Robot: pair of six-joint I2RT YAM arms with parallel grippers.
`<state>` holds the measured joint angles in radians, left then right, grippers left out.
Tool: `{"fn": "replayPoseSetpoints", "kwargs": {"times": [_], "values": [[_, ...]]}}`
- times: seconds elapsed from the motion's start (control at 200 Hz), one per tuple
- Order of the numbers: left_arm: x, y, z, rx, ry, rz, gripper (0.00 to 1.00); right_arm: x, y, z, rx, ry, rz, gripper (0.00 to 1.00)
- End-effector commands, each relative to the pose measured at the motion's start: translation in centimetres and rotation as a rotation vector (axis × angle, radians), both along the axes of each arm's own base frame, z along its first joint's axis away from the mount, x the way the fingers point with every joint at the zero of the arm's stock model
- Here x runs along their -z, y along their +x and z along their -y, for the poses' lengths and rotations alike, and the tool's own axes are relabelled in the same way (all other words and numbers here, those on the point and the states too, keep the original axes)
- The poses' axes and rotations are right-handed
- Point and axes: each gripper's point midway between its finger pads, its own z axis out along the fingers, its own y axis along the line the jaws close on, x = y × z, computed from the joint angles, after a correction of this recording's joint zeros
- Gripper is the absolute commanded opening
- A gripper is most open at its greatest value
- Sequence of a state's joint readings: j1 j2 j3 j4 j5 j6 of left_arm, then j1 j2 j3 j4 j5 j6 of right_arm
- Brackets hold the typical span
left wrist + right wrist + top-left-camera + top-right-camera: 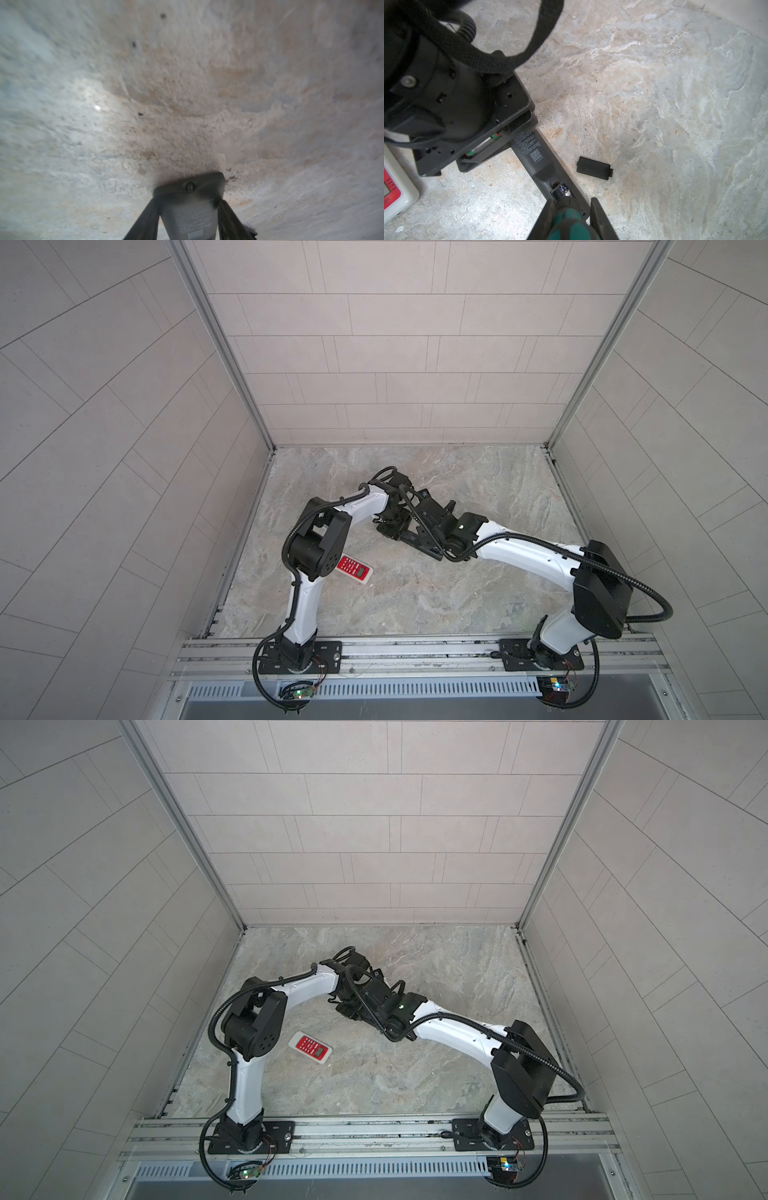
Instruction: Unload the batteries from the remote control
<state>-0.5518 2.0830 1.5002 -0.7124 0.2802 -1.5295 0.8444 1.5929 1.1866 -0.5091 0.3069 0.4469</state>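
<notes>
With the left gripper (188, 200) clamping the grey remote (533, 153) at one end and the right gripper (572, 200) closed on the screwdriver (569, 226), its tip at the battery (562, 190) seated in the open compartment, a slip could fling that battery away.

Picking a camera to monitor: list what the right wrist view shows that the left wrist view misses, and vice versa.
Only right wrist: black cover plate lying loose, what looks like a battery in the open bay, green-handled screwdriver in the right hand, red-and-white remote. Only left wrist: fingers of the left hand clamping the end of the dark remote. Both: that remote, the marble table.
</notes>
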Motion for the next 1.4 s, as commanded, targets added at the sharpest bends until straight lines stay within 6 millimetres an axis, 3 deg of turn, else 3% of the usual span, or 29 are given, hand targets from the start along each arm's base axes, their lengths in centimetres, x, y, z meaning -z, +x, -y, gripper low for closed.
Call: {"fn": "replayPoseSetpoints", "kwargs": {"times": [0.0,0.335,0.545,0.655,0.791,0.871,1.016,1.126,1.176,1.306,1.396], "values": [[1.3,-0.7,-1.4,-0.025,0.065,-0.042,0.46,-0.9,-0.5,1.5,0.006,-0.066,0.009,0.0],[1.3,-0.7,-1.5,-0.029,0.067,-0.044,0.46,-1.0,0.0,3.2,0.046,-0.12,0.035,0.0],[0.8,0.1,-1.7,-0.022,0.072,-0.015,0.47,-2.0,-0.3,2.7,0.007,-0.011,0.057,0.0],[-0.3,1.4,-2.0,0.002,0.088,0.036,0.54,-2.6,-1.7,1.2,-0.124,0.104,0.046,0.0],[-2.3,3.0,-2.4,0.046,0.126,0.127,0.68,-1.9,-1.7,3.7,-0.017,0.177,-0.008,0.0],[-3.6,3.6,-2.7,0.073,0.144,0.178,0.75,-1.8,-1.6,3.7,-0.02,0.281,-0.03,0.0],[-6.2,4.8,-3.8,0.144,0.183,0.28,0.82,-1.1,-3.1,1.7,-0.149,0.32,-0.122,0.0],[-8.8,4.7,-6.2,0.285,0.309,0.373,0.88,0.4,-3.4,1.2,-0.172,0.334,-0.202,0.0],[-9.1,4.1,-7.2,0.34,0.344,0.382,0.95,0.6,-3.4,0.8,-0.18,0.349,-0.21,0.0],[-9.0,2.3,-8.6,0.505,0.37,0.42,0.95,0.8,-2.9,0.5,-0.183,0.368,-0.21,0.0],[-8.3,1.0,-10.5,0.516,0.426,0.384,0.95,1.4,-2.5,0.6,-0.174,0.361,-0.223,0.0]]}}
